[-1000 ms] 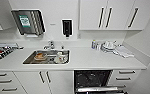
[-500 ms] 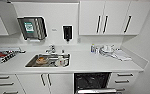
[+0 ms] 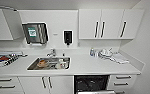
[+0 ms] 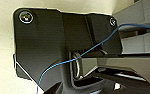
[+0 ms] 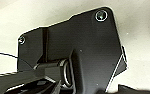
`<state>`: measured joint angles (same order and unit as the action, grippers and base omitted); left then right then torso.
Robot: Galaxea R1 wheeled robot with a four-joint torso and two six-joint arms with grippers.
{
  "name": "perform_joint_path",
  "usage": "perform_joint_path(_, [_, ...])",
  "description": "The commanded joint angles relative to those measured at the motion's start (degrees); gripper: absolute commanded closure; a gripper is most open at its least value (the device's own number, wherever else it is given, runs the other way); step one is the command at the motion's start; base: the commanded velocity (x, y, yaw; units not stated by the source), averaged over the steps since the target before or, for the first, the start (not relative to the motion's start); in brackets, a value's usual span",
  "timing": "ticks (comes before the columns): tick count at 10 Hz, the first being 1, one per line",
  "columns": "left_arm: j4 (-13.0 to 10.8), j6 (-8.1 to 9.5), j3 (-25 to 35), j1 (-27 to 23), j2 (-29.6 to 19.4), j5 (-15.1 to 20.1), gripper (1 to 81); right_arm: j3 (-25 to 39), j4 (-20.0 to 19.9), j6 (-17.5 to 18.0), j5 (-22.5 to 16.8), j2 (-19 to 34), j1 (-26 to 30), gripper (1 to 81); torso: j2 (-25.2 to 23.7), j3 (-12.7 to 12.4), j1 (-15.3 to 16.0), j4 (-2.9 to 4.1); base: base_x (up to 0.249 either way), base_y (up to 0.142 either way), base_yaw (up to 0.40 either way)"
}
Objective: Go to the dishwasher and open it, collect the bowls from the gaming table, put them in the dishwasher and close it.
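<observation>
We see the dishwasher (image 3: 91,84) open, dark interior exposed, below the white worktop (image 3: 86,65), right of the sink (image 3: 49,63). White dishes (image 3: 104,53) rest on the worktop above. Whether our fingers are open or closed, we cannot tell.

— What does the left wrist view give of the left arm?
— Its dark wrist plate (image 4: 43,47), with a thin blue cable (image 4: 91,48) running across it.
— And the right arm?
— Its own dark plate (image 5: 86,50), tilted, the jointed bar (image 5: 28,76) just beside it. The jaws can't be made out.
</observation>
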<state>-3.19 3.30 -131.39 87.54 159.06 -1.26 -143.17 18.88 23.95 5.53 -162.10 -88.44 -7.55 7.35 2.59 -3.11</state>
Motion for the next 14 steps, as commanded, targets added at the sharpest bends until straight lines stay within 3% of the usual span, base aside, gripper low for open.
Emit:
perform_joint_path(1, [0.29,0.21,0.69,-2.15,-0.58,3.45,1.0,-0.08,0.45,-0.14,-2.81,0.87,2.17,1.0,-0.26,0.05,0.19,0.00,0.000,0.000,0.000])
perform_joint_path(5, [0.21,0.12,-2.38,-2.06,1.35,3.45,1.0,-2.27,0.36,0.04,-2.90,-0.44,2.26,1.0,2.80,-0.63,-1.27,0.00,0.000,0.000,0.000])
perform_joint_path(8, [0.29,0.12,-16.00,-2.15,8.56,3.01,1.0,-9.40,0.89,-0.40,-3.78,-5.28,2.08,1.0,2.71,-0.65,-1.31,0.00,0.000,0.000,0.000])
perform_joint_path(10, [0.21,0.04,-21.18,-2.15,11.72,3.01,1.0,-16.41,0.89,-0.31,-3.86,-9.14,2.34,1.0,2.71,-0.65,-1.31,0.00,0.000,0.000,0.000])
perform_joint_path(14, [0.12,-0.05,-21.72,-2.33,12.51,3.01,1.0,-18.01,0.80,-0.14,-3.95,-10.64,2.00,1.0,2.71,-0.65,-1.31,0.00,0.000,0.000,0.000])
